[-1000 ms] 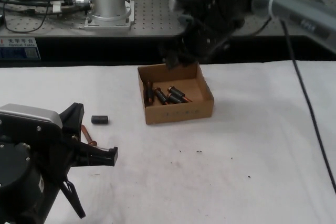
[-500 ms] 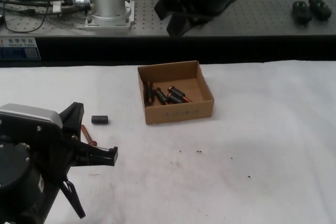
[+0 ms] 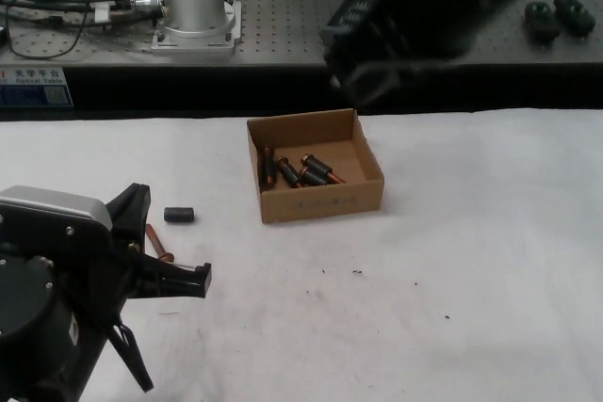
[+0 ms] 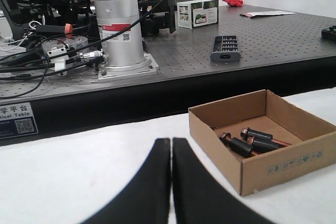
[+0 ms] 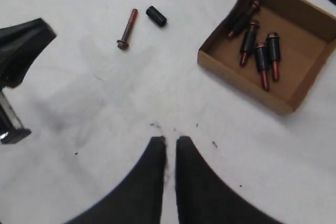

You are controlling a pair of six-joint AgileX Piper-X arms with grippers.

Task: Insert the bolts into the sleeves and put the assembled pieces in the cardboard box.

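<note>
From above, you see a loose bolt (image 3: 160, 244) and sleeve (image 3: 178, 216) on the worktop (image 3: 452, 261), near the box (image 3: 320, 202) holding assembled pieces (image 3: 303, 172). Left wrist view: your left jaws are pressed together, empty. Right wrist view: your right jaws are almost closed, empty.

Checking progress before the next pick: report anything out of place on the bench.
One bolt and one sleeve lie loose and apart on the white cloth, outside the cardboard box, not yet joined. Nothing looks spilled or damaged.
</note>
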